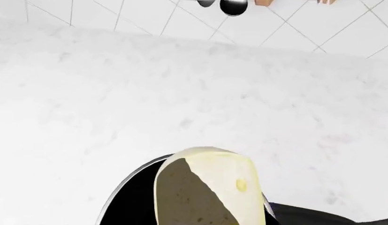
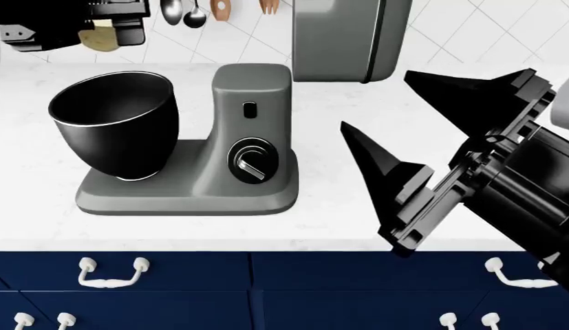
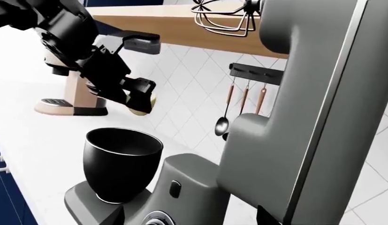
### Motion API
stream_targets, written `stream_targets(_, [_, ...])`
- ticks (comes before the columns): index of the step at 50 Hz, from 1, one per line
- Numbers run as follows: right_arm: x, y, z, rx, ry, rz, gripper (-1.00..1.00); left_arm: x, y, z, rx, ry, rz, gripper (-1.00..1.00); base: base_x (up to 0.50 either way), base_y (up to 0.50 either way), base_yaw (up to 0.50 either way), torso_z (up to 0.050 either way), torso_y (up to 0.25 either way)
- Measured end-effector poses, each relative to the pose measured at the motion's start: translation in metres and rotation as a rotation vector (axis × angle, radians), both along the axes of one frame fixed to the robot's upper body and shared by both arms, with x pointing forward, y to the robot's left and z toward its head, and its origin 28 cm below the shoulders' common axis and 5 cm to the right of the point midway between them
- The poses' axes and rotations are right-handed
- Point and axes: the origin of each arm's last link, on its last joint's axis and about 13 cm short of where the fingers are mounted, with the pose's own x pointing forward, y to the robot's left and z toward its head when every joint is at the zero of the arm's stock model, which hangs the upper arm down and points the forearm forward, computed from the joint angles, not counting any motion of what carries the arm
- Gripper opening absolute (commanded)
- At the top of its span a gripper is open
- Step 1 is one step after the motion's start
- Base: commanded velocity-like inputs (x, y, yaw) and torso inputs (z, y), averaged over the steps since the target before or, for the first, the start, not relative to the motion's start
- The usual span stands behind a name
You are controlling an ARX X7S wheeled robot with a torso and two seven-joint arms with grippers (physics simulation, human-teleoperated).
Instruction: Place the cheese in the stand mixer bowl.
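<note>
The pale yellow cheese [image 1: 212,187] is held in my left gripper [image 2: 111,29], which is shut on it high above the counter. In the head view the cheese [image 2: 102,41] shows just under the fingers, up and behind the stand mixer bowl [image 2: 114,124]. The bowl is glossy black with a silvery rim and sits on the mixer's base. In the right wrist view the cheese [image 3: 143,105] hangs above the bowl [image 3: 122,164]. The bowl's rim [image 1: 128,187] shows beneath the cheese in the left wrist view. My right gripper [image 2: 376,103] is open and empty, right of the mixer.
The grey mixer body [image 2: 252,137] with its dial stands right of the bowl, its head [image 2: 344,38] tilted up with a whisk [image 3: 222,18]. Utensils [image 2: 188,14] hang on the tiled wall. A tan appliance [image 3: 72,101] stands on the counter beyond. Blue drawers [image 2: 174,289] lie below.
</note>
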Motion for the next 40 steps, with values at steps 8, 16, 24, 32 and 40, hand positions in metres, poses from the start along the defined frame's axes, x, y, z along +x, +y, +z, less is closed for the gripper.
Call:
stream_targets(8, [0.001,-0.001,-0.001,0.004,0.002,-0.002,1.0,0.006,-0.002,-0.006,0.024,0.037,0.011,-1.0,0.0,0.0,0.0,0.0,0.0])
stream_targets(16, [0.001,-0.001,-0.003,0.009,0.005,-0.003,1.0,0.01,-0.002,-0.015,0.048,0.082,0.033,-1.0,0.0,0.0,0.0,0.0,0.0])
stream_targets(24, [0.002,-0.002,-0.005,0.014,0.007,-0.005,1.0,0.014,-0.002,-0.027,0.069,0.125,0.045,-1.0,0.0,0.0,0.0,0.0,0.0])
stream_targets(32, [0.002,-0.003,-0.005,0.018,0.007,-0.008,1.0,0.017,-0.003,-0.037,0.083,0.156,0.048,-1.0,0.0,0.0,0.0,0.0,0.0])
stream_targets(40, [0.002,-0.004,-0.005,0.02,0.005,-0.01,1.0,0.021,-0.004,-0.046,0.093,0.181,0.045,-1.0,0.0,0.0,0.0,0.0,0.0])
